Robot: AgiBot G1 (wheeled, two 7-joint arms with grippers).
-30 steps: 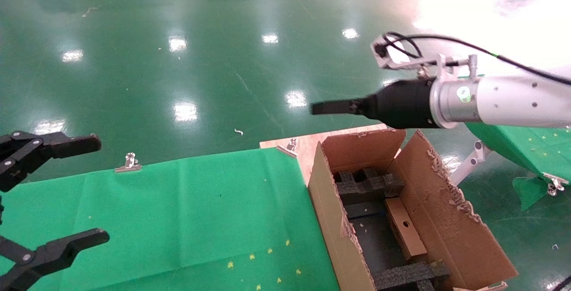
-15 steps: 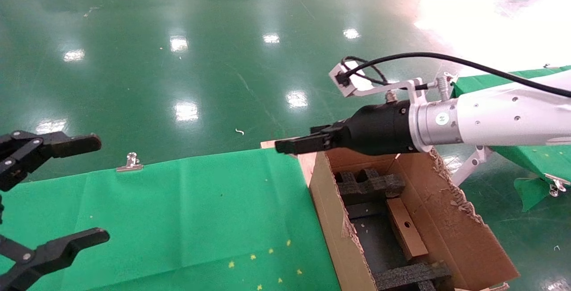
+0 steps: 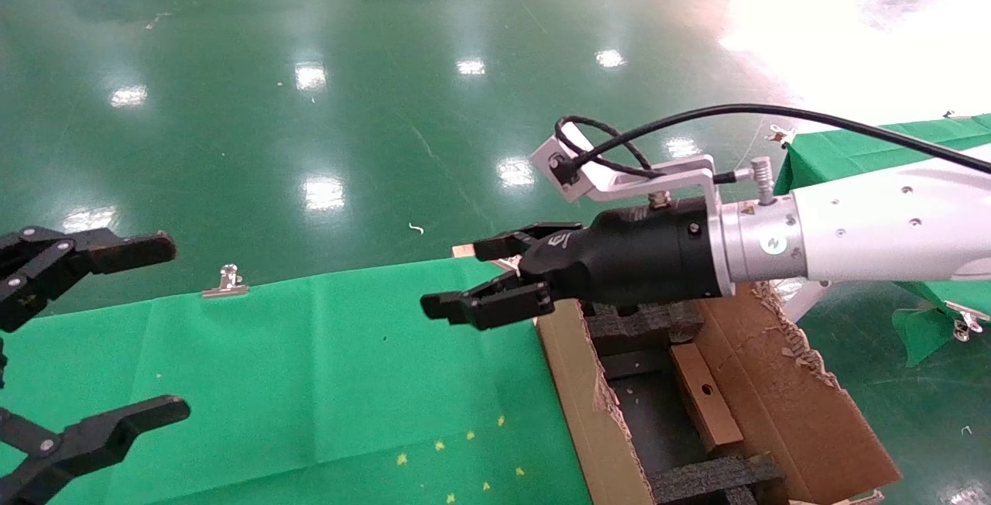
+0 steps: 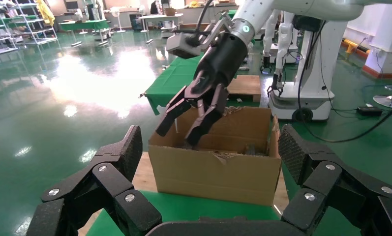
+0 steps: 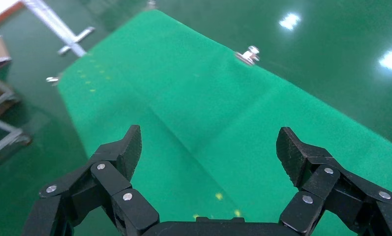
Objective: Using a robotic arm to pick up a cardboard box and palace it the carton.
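Observation:
The small cardboard box (image 3: 704,404), with its round hole facing up, lies inside the large carton (image 3: 573,389) between black foam inserts (image 3: 701,478). My right arm, white with a black gripper (image 3: 458,276), reaches across the carton's far end. Its fingers are open and empty, out past the carton's left wall above the green cloth (image 3: 310,365). The left wrist view shows that gripper (image 4: 176,132) over the carton (image 4: 213,169). My left gripper (image 3: 172,325) is open and empty at the table's left edge.
A metal clip (image 3: 224,282) holds the cloth at the table's far edge. A wooden board (image 3: 534,257) lies under the carton's far corner. A second green-covered table (image 3: 852,149) stands at right. Glossy green floor lies beyond.
My right arm has swung left, from over the carton's far end to just past its left wall. Its fingers now show spread apart. The left gripper has not moved.

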